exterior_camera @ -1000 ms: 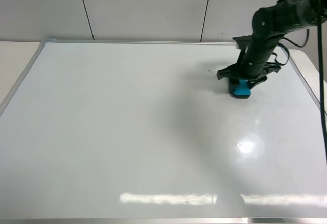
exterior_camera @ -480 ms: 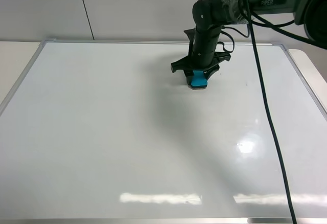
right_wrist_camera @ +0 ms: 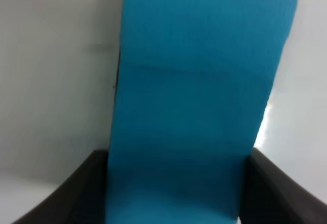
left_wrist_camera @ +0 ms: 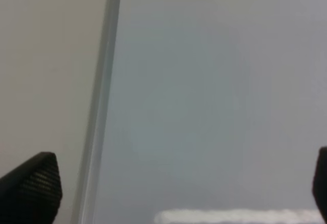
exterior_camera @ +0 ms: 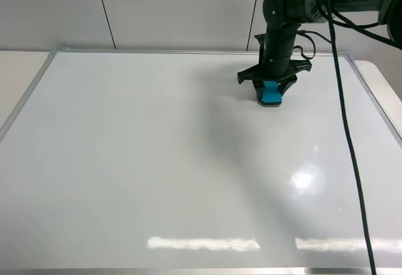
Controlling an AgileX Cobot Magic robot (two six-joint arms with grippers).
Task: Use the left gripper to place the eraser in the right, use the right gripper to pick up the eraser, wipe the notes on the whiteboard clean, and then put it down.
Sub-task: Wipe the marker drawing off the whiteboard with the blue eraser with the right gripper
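The whiteboard (exterior_camera: pixel 157 162) fills most of the exterior high view. At its far right part, my right gripper (exterior_camera: pixel 271 86) points down, shut on the teal-blue eraser (exterior_camera: pixel 271 93), which presses against the board. The right wrist view shows the eraser (right_wrist_camera: pixel 204 81) up close, with a black fingertip (right_wrist_camera: pixel 76 193) on either side of it. The notes do not show in any view. My left gripper (left_wrist_camera: pixel 176 188) is open, its fingers wide apart with nothing between them. It hovers over the whiteboard's left frame (left_wrist_camera: pixel 102 106), out of the exterior high view.
A black cable (exterior_camera: pixel 347 137) hangs from the right arm across the right side of the board. Cream table (exterior_camera: pixel 19 68) lies left of the board and past its right edge (exterior_camera: pixel 386 83). A panelled wall stands behind. Lamp glare marks the board's near part.
The right gripper swept the eraser left across the far part of the board, then back to the right. A tiny mark near it a second ago is hidden behind the gripper.
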